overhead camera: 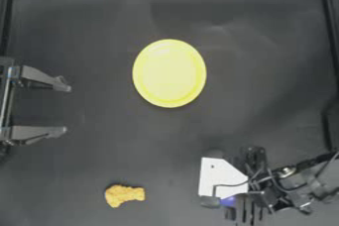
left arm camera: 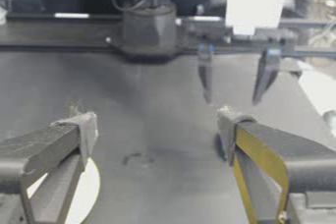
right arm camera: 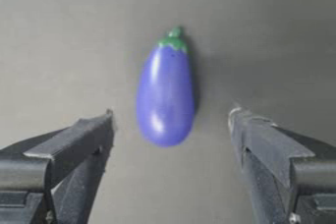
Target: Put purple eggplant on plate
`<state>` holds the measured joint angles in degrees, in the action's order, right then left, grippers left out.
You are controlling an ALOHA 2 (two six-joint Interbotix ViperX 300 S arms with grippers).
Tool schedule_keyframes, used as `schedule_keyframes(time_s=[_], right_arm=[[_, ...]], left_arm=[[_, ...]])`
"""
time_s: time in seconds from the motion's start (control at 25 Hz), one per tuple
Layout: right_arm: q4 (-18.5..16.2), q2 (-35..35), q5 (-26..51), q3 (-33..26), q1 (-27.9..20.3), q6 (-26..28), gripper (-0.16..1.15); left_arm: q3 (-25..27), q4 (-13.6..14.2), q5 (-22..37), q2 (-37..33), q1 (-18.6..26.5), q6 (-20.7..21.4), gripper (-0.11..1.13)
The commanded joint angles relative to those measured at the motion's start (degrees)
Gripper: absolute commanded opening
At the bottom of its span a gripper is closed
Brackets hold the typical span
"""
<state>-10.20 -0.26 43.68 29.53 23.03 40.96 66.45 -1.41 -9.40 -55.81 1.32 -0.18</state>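
Note:
The purple eggplant (right arm camera: pixel 165 93) lies on the dark table, green stem pointing away from my right wrist camera. My right gripper (right arm camera: pixel 172 120) is open just above it, one jaw on each side of its rounded end, not touching. From above, only a purple sliver of the eggplant (overhead camera: pixel 228 201) shows under the right arm's white mount near the front edge. The pale-yellow plate (overhead camera: pixel 169 73) sits bare in the middle of the table. My left gripper (overhead camera: pixel 65 108) is parked open at the left edge.
A lumpy yellow-orange piece (overhead camera: pixel 124 195) lies near the front edge, left of the right arm (overhead camera: pixel 291 185). Between the eggplant and the plate there is bare table. The plate's rim (left arm camera: pixel 85 193) shows beside the left jaw in the left wrist view.

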Motion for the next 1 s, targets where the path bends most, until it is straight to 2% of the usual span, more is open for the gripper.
schedule_keyframes(time_s=[0.04,1.0], right_arm=[[-0.18,0.53,-0.97,-0.35,0.26,0.88,0.98],[0.26,7.12,-4.57,-0.09,0.97,1.67,0.95]], left_arm=[[-1.58,0.00,-0.26,0.70,0.18,0.09,1.01],[-1.67,0.00,-0.26,0.70,0.18,0.00,1.01]])
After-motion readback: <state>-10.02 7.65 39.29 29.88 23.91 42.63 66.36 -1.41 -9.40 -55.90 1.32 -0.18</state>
